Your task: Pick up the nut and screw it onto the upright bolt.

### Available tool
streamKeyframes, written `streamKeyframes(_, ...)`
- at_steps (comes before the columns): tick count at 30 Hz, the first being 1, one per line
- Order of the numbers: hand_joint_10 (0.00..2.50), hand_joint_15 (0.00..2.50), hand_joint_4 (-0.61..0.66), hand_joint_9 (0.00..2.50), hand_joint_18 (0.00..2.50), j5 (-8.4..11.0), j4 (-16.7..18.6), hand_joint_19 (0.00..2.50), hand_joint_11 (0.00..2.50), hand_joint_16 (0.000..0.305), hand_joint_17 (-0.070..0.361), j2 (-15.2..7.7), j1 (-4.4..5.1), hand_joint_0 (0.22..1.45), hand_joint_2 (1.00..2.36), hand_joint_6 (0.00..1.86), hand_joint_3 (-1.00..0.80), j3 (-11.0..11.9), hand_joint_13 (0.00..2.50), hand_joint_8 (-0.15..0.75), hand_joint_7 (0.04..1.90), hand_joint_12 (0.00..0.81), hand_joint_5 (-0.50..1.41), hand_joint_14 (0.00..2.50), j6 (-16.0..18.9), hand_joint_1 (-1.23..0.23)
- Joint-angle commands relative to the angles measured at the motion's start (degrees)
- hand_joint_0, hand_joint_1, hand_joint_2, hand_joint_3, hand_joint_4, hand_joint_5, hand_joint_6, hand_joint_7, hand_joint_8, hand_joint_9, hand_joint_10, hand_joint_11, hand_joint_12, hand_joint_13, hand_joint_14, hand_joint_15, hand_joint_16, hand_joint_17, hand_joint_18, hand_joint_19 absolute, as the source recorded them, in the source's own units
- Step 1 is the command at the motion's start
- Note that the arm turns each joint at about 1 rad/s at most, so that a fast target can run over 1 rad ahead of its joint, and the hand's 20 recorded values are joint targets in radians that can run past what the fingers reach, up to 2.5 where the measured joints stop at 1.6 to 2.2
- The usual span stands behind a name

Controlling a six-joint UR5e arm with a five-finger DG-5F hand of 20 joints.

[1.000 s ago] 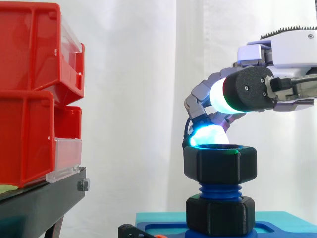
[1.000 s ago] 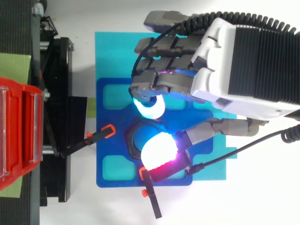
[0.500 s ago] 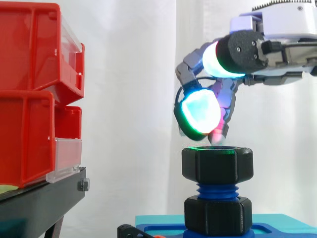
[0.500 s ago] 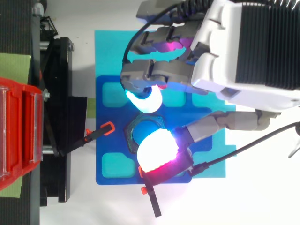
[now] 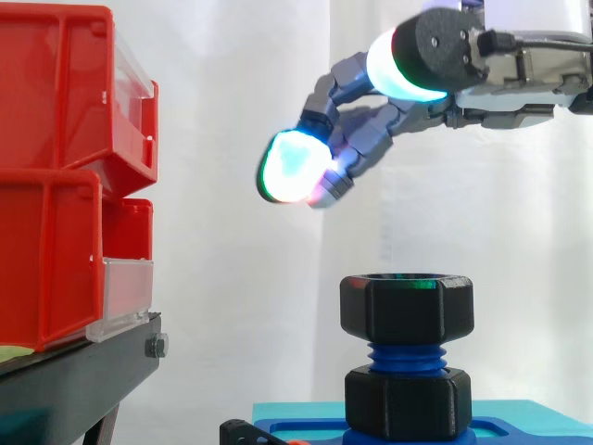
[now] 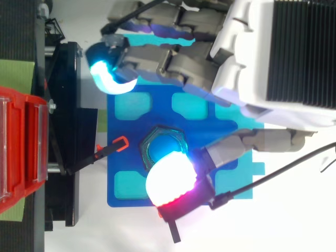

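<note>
Currently the hand (image 5: pixel 519 65) is open and holds nothing. Its fingers are stretched out to the left, and one fingertip pad (image 5: pixel 289 167) glows cyan-green high above and left of the nut (image 5: pixel 406 311). The black hex nut sits on top of the upright blue bolt (image 5: pixel 406 357). It looks level in the side view, with nothing touching it. Blue threads show between it and a second black hex collar (image 5: pixel 408 400) at the bolt's base.

In the top view the thumb pad (image 6: pixel 169 181) overlaps the nut's near edge, but the side view shows it well above. The bolt stands on a blue plate (image 6: pixel 126 131), with an orange-tipped clamp (image 6: pixel 113 149) on its left side. Red bins (image 5: pixel 56 167) on a black stand (image 5: pixel 83 371) are at far left, well apart.
</note>
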Motion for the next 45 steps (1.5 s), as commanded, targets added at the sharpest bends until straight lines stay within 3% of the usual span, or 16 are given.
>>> streamKeyframes(1,0.00,0.00,0.18,0.40,0.00,-0.40,1.7,0.00,0.00,0.046,0.104,-0.8,0.48,0.46,1.00,0.50,-0.50,-0.4,0.00,0.209,0.61,0.342,-0.18,0.00,-0.1,-0.16)
streamKeyframes(6,0.00,0.00,0.13,0.17,0.00,-0.40,2.5,0.00,0.00,0.049,0.110,-2.5,1.27,0.46,1.00,0.50,-0.50,-0.5,0.00,0.190,0.57,0.355,-0.22,0.00,0.3,-0.10)
streamKeyframes(13,0.00,0.00,0.11,0.10,0.00,0.04,3.0,0.00,0.00,0.051,0.115,-2.8,2.94,0.46,1.00,0.50,-0.50,-0.8,0.00,0.187,0.57,0.360,-0.23,0.00,3.0,-0.06)
streamKeyframes(20,0.00,0.00,0.08,0.01,0.00,-0.14,3.9,0.00,0.00,0.053,0.119,-2.8,4.61,0.46,1.00,0.50,-0.50,-4.7,0.00,0.173,0.57,0.357,-0.25,0.00,5.9,-0.02)
streamKeyframes(24,0.00,0.00,0.08,0.01,0.00,-0.49,4.3,0.00,0.00,0.053,0.119,-2.8,4.70,0.46,1.00,0.50,-0.50,-5.0,0.00,0.177,0.58,0.356,-0.25,0.00,6.4,-0.03)
streamKeyframes(27,0.00,0.00,0.09,0.02,0.00,-3.48,3.9,0.00,0.00,0.053,0.119,-2.8,4.70,0.46,1.00,0.50,-0.50,-5.0,0.00,0.178,0.57,0.355,-0.25,0.00,6.4,-0.03)
streamKeyframes(30,0.00,0.00,0.09,0.02,0.00,-5.24,3.5,0.00,0.00,0.053,0.118,-2.8,4.70,0.46,1.00,0.50,-0.50,-5.0,0.00,0.177,0.57,0.354,-0.25,0.00,6.4,-0.03)
streamKeyframes(37,0.00,0.00,0.09,0.02,0.00,-5.76,2.5,0.00,0.00,0.053,0.119,-2.7,3.99,0.46,1.00,0.50,-0.50,-3.6,0.00,0.179,0.58,0.353,-0.25,0.00,6.4,-0.06)
streamKeyframes(45,0.00,0.00,0.10,0.03,0.00,-6.11,1.4,0.00,0.00,0.054,0.120,-2.7,3.38,0.47,1.00,0.50,-0.50,-3.5,0.00,0.188,0.60,0.355,-0.25,0.00,6.5,-0.08)
